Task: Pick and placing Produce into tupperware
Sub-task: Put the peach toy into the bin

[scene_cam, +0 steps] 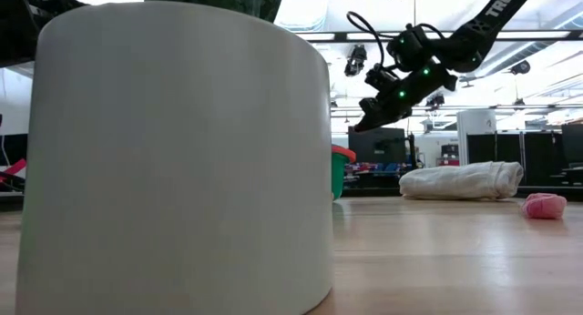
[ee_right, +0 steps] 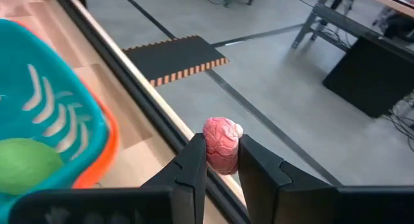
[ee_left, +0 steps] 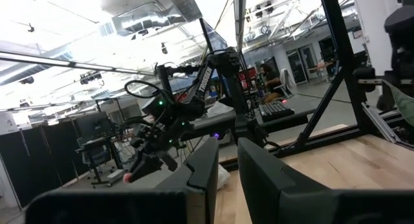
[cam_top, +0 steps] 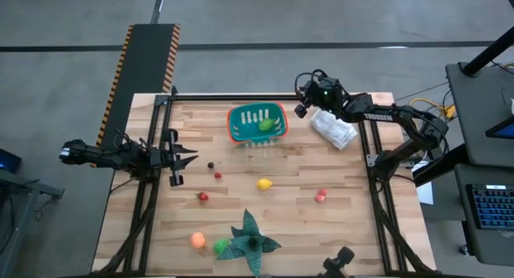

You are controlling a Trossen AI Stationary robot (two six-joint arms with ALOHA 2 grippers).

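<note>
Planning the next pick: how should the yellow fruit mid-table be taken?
Grip the yellow fruit across its short middle, coming straight down from above. It lies flat and alone on the table, slightly elongated, so its narrower width probably suits a hand.

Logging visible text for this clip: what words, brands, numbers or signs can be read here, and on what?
"TROS", cut off by the picture's edge: white letters on the right arm in the low view.
White lettering on the same arm in the left wrist and high views: "TROSSEN".
Black-and-orange hazard stripes, no words: edges of the floor mat.
Nothing else carries readable text.
</note>
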